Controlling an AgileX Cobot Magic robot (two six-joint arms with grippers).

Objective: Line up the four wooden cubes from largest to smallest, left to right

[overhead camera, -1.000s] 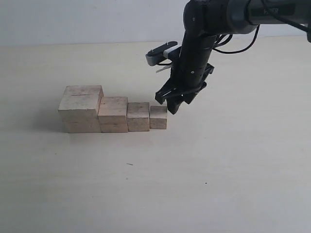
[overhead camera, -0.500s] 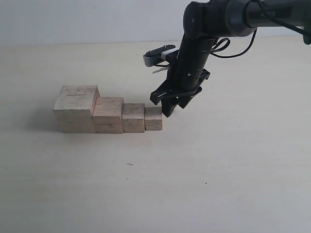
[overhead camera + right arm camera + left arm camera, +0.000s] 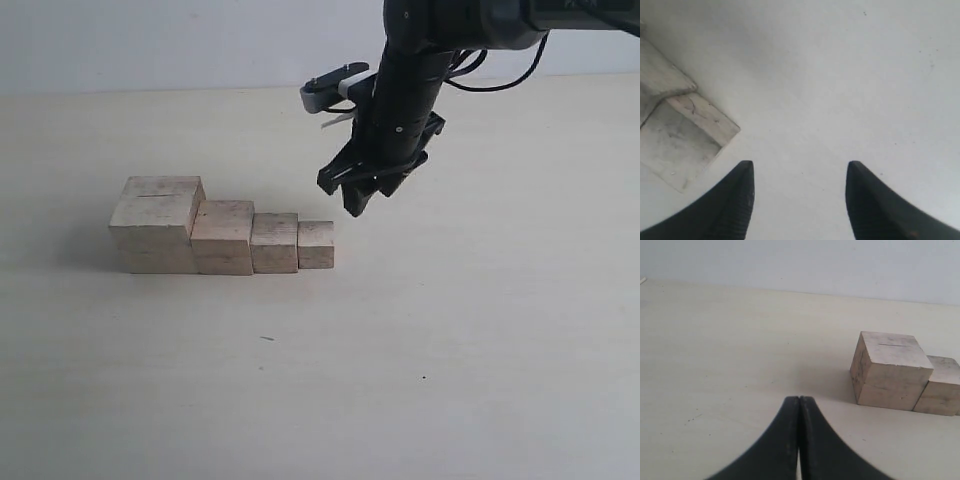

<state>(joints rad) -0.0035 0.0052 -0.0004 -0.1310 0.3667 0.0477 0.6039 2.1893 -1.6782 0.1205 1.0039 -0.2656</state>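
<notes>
Where the 4 wooden cubes sit on the pale surface (image 3: pixel 480 340), they form 1 row in the exterior view. They stand side against side, stepping down in height from left to right: the largest cube (image 3: pixel 155 225), the 2nd cube (image 3: pixel 222 237), the 3rd cube (image 3: pixel 274 243) and the smallest cube (image 3: pixel 315 245). Their front faces run roughly along 1 line. A thin dark crack line (image 3: pixel 160 197) marks the top of the largest cube.

The right arm (image 3: pixel 405 90) reaches down from the upper right of that view. The right jaws hang in the air above the surface, up and to the right of the smallest cube, clear of it. They stand apart and grip nothing. In the right wrist view the 2 dark fingers (image 3: pixel 742 200) are spread wide with only bare surface between them. The smallest cube (image 3: pixel 700 117) lies off to the side of 1 finger, touching neither.

In the left wrist view the left jaws are pressed together tip to tip, with nothing between them. Beyond them, and apart from the tips, stands the largest cube (image 3: pixel 890 372), its crack line (image 3: pixel 892 345) on the upper face. The 2nd cube (image 3: pixel 942 390) sits against its right side.
</notes>
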